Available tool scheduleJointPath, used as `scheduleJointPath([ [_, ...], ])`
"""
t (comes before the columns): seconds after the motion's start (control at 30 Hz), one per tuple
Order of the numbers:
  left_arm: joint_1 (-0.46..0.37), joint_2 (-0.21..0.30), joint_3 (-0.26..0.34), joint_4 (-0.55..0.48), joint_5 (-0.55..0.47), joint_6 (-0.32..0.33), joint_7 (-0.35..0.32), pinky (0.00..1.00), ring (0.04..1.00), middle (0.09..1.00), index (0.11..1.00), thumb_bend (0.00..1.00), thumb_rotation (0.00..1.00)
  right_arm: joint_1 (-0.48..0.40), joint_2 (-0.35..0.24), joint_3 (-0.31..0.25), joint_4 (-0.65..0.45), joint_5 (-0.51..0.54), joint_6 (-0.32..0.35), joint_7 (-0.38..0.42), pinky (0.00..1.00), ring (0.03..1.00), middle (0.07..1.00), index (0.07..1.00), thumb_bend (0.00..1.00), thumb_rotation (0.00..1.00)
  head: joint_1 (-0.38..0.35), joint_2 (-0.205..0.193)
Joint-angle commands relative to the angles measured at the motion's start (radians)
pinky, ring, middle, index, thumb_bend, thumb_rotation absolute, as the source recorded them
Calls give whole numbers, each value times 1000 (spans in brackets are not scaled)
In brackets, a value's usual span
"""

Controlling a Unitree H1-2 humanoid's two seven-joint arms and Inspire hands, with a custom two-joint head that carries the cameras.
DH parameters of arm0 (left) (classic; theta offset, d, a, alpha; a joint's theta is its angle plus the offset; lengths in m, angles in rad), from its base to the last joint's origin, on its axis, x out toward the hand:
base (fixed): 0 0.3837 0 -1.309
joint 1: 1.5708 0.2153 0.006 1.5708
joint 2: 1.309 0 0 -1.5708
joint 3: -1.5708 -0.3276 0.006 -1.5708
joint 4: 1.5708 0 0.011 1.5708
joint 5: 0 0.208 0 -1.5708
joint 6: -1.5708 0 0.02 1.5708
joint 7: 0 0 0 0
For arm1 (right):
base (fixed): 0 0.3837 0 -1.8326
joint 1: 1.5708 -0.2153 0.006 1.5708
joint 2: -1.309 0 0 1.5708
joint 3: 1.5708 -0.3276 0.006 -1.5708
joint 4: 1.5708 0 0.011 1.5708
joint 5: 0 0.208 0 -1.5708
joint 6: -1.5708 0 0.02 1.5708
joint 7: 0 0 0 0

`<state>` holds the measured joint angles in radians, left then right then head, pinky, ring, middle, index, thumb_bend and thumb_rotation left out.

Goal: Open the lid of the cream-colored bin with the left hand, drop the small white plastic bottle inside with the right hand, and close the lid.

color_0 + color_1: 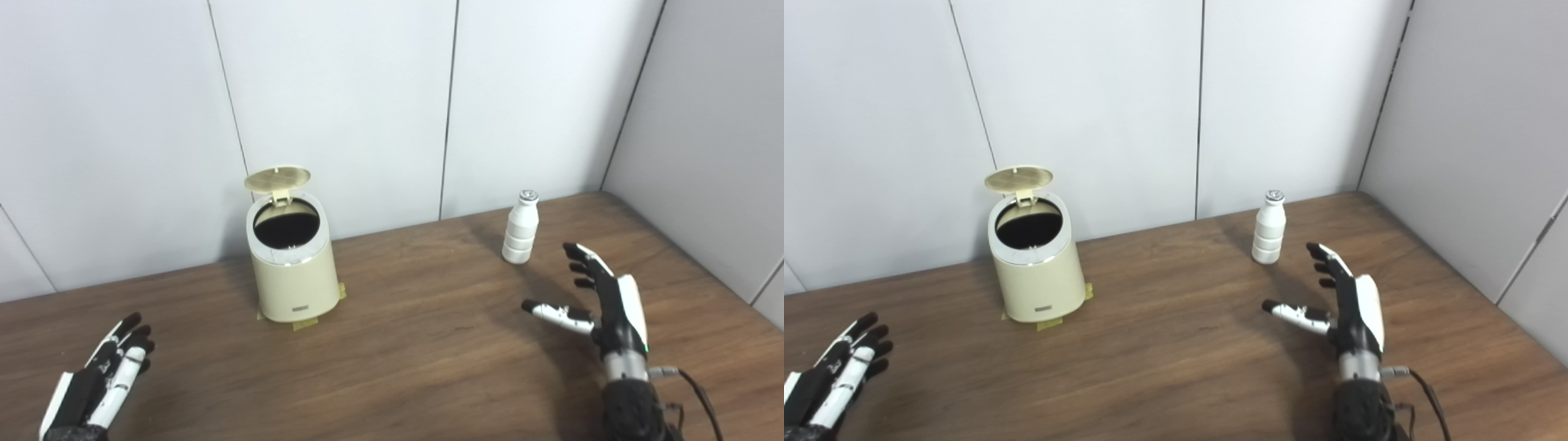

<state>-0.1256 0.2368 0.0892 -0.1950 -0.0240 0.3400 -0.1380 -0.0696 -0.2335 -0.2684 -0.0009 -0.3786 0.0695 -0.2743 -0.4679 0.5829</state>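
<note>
Reaching for the upright bottle

The small white bottle (pixel 520 229) stands upright just beyond the right hand (pixel 603 306), slightly to its inner side; that hand is spread and empty. The left hand (pixel 101 380), seemingly loose, rests well short of the bin (pixel 294 269), whose lid (pixel 277 178) is up.

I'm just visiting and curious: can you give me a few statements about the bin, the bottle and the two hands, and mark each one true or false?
1. The bin's lid is up. True.
2. The white bottle lies inside the bin. False: it stands upright on the table, right of the bin.
3. The right hand holds the bottle. False: it is open, near the bottle, not touching it.
4. The left hand is empty, away from the bin. True.
</note>
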Motion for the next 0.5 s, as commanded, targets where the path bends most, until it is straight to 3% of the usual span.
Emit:
scheduleJointPath([
  [0.0, -21, 25, -5, -48, 17, -5, -1, 910, 901, 908, 953, 304, 651, -52, -42, -2, -6, -26, 4, -23, 683, 780, 818, 815, 910, 239, 1, 0],
  [0.23, -17, 40, -17, -77, 30, 17, -2, 910, 909, 908, 950, 275, 631, -127, -97, -9, 36, 7, 72, 14, 669, 779, 832, 840, 919, 279, 3, 5],
  [0.33, -15, 41, -17, -91, 30, 30, 0, 897, 899, 903, 949, 280, 616, -162, -112, -10, 39, 21, 108, 23, 747, 810, 841, 840, 902, 199, 3, 6],
  [0.43, -15, 40, -14, -102, 24, 47, 0, 894, 893, 906, 951, 273, 601, -196, -131, -6, 51, 23, 136, 29, 602, 755, 855, 836, 876, 106, 1, 9],
  [0.47, -15, 40, -14, -106, 23, 50, -1, 891, 892, 906, 950, 270, 595, -205, -138, -4, 59, 23, 137, 29, 537, 694, 855, 838, 880, 98, 1, 9],
])
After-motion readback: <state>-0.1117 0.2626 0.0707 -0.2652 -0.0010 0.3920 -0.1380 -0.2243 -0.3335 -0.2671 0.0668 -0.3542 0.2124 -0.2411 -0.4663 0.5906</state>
